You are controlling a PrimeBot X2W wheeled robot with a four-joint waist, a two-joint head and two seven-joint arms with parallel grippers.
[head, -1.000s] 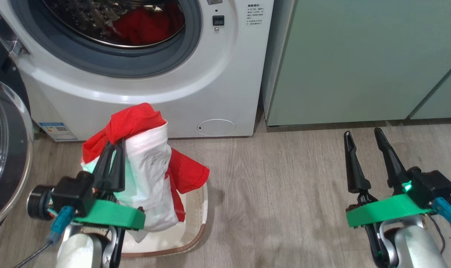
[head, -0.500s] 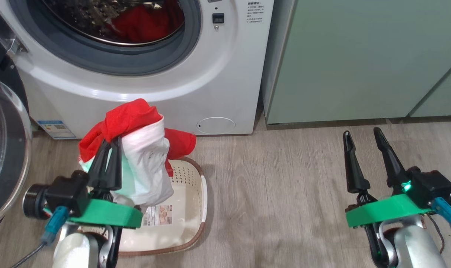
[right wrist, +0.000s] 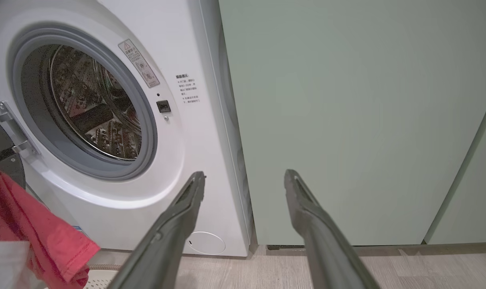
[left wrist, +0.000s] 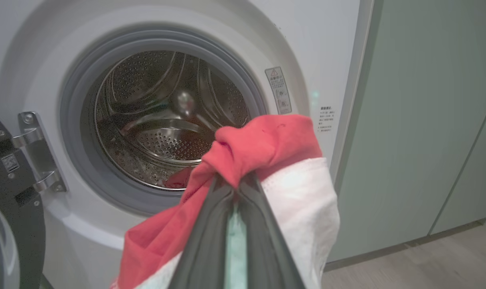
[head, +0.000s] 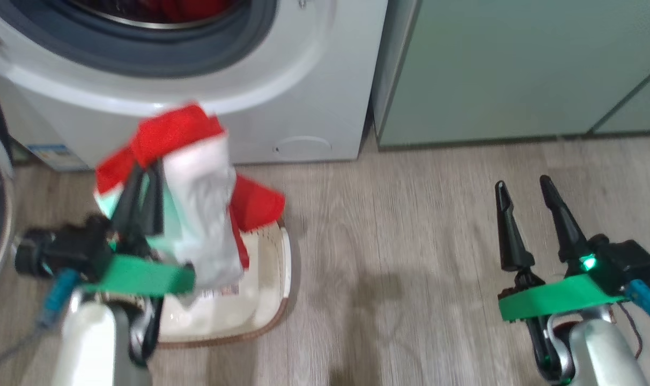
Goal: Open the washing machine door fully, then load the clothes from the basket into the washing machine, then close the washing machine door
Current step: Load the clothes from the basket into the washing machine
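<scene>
No higher than a moment ago, the clothes [head: 167, 136] hang left of centre above the basket [head: 283, 257], pinched tight in my left gripper [head: 147, 169], which reaches up from the lower left toward the washing machine [head: 303, 80]. My right gripper [head: 522, 183] sits lower right, fingers spread, pointing up.

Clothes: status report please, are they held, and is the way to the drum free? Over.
Left gripper shut on the clothes, raised over the basket. Right gripper open, empty. Washing machine door swung open; way to drum looks free.
</scene>
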